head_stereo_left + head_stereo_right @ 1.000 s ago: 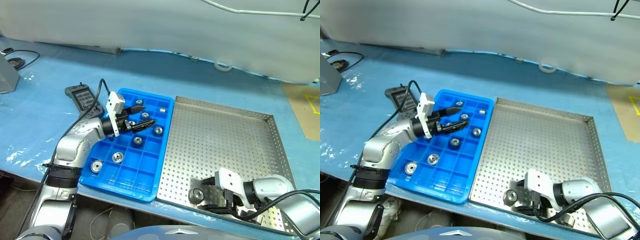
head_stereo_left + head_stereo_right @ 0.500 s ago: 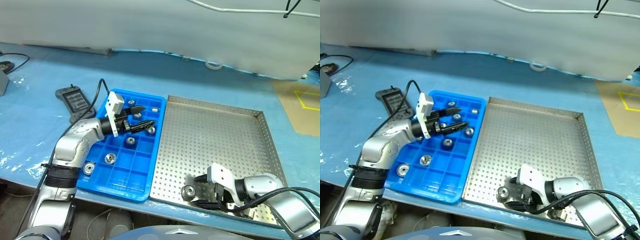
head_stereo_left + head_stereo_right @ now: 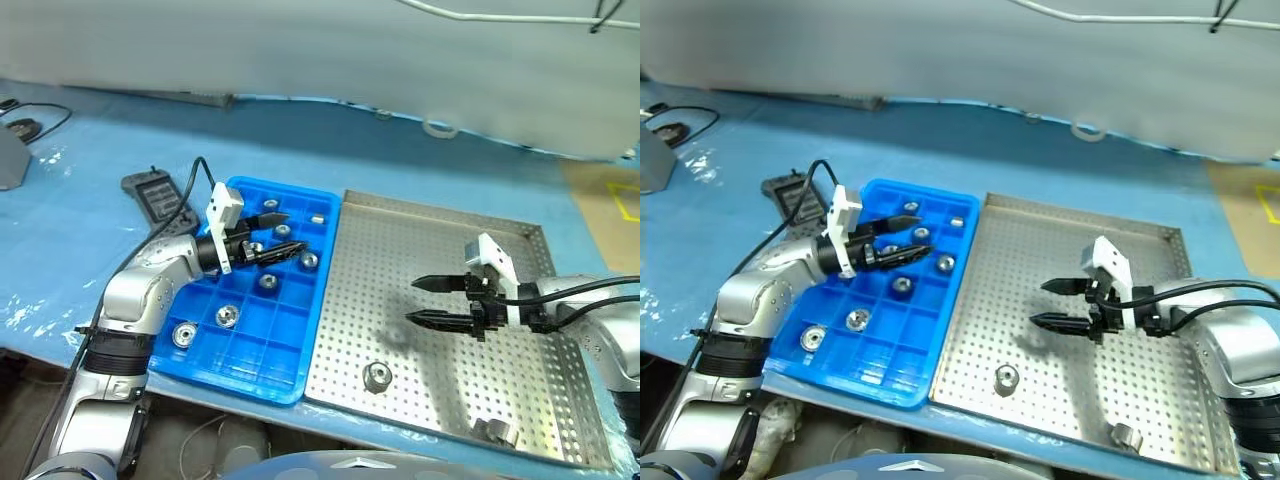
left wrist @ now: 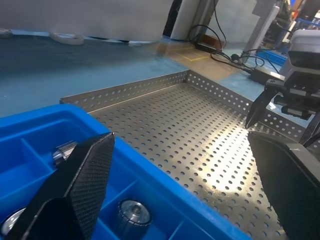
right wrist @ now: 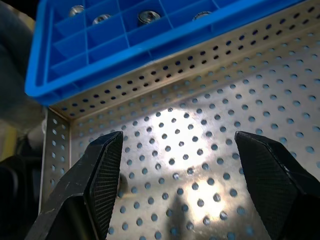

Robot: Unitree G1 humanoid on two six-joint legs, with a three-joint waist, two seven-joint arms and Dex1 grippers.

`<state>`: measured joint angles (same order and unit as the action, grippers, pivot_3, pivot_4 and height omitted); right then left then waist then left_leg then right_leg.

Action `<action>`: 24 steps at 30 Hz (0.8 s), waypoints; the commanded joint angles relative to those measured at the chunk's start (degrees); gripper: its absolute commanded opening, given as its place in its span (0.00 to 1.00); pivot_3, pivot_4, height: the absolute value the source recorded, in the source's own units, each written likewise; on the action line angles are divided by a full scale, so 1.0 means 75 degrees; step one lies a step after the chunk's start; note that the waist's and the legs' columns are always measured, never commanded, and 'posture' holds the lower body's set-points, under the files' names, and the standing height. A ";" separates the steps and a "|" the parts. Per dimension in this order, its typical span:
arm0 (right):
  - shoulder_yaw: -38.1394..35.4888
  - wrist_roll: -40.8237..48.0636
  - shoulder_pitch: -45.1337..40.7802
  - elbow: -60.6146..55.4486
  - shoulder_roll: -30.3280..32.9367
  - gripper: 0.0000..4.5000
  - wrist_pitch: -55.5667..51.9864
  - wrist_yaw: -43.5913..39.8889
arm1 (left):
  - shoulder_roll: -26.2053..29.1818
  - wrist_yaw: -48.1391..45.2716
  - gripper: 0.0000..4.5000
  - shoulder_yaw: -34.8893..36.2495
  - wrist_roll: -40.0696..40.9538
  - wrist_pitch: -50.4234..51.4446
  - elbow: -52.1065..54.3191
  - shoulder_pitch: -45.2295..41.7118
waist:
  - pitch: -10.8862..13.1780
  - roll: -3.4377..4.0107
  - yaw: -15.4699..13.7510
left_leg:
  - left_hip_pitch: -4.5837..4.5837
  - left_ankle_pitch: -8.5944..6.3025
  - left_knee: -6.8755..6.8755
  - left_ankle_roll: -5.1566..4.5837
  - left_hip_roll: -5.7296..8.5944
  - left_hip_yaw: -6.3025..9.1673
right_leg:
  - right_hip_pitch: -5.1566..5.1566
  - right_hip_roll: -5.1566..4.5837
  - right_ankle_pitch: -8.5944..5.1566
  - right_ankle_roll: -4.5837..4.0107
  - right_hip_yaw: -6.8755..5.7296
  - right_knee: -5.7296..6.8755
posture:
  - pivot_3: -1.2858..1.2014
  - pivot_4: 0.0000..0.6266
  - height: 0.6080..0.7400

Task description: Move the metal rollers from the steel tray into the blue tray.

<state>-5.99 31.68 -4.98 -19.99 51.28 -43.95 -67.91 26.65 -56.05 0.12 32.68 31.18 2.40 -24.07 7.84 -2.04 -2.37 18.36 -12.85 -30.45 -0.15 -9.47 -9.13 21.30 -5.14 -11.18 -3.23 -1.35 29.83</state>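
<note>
Two small shiny silver metal rollers point(image 3: 377, 376) remain in the large square perforated steel tray point(image 3: 440, 250), both nearer me than my right gripper point(image 3: 418, 302): one stands upright just below and to the left of its tips, the other point(image 3: 495, 432) lies by the tray's near rim, further right. My right gripper hangs over the middle of the steel tray, pointing left toward the bright blue plastic tray with square compartments point(image 3: 283, 380). Its two black fingers point(image 3: 443, 283) are spread well apart and nothing is between them. In the right wrist view I see bare perforated floor between the finger pads point(image 5: 100, 170) and the blue tray's wall beyond the steel rim.

My left gripper point(image 3: 287, 230) sits over the far half of the blue tray, pointing right toward the steel tray, jaws wide apart, empty. Rollers lie around its tips: one point(image 3: 310, 260) just right of the lower finger, one point(image 3: 268, 282) just below it, a small one point(image 3: 316, 218) in the far right compartment. Two more, point(image 3: 228, 316) and point(image 3: 185, 333), sit in compartments back along my left forearm, toward the near left corner. Left wrist view shows one roller point(image 4: 132, 212) upright in a compartment between my fingers point(image 4: 80, 185), and my right gripper across the steel tray.

The blue tray butts against the steel tray's left rim, on a blue covered table point(image 3: 90, 190). A black handheld controller with a cable point(image 3: 155, 195) lies just left of the blue tray, behind my left arm.
</note>
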 commanded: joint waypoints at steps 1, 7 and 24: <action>-0.0097 0.0140 0.0469 -0.0273 0.0361 0.83 0.0135 -0.0295 | 0.0035 -0.0086 1.00 0.0139 0.0115 -0.0068 0.0082 -0.0084 | -0.0004 0.0012 -0.0101 | 0.0071 0.0009 -0.0013 0.0011 0.0000 -0.0004 | 0.0070 -0.0001 0.0008 -0.0009 -0.0001 0.0002 | 0.50 0.24 1.00; 0.0057 0.0109 0.1203 -0.0872 0.0755 0.83 0.0302 -0.0509 | 0.0017 -0.0097 1.00 0.0168 0.0185 -0.0015 0.0159 -0.0054 | 0.0002 0.0013 -0.0045 | 0.0112 -0.0047 -0.0129 -0.0072 0.0022 -0.0022 | 0.0089 -0.0041 0.0001 -0.0061 0.0007 0.0071 | 0.49 0.24 1.00; 0.2304 -0.2364 0.1381 0.0045 0.0675 0.83 0.3236 -0.0280 | 0.0172 -0.0144 1.00 0.0280 0.0270 0.0127 0.0290 -0.0026 | -0.0004 0.0006 -0.0022 | 0.0107 -0.0031 -0.0104 -0.0036 0.0016 -0.0028 | 0.0066 -0.0038 -0.0002 -0.0054 -0.0002 0.0013 | 0.50 0.24 1.00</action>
<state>10.80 14.55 4.90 -20.54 55.40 -22.02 -68.28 27.23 -56.70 0.98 33.48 32.02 2.43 -23.95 7.81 -1.99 -2.54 19.15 -13.11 -31.26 -0.46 -9.35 -9.35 21.77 -5.43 -11.19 -3.64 -1.37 29.91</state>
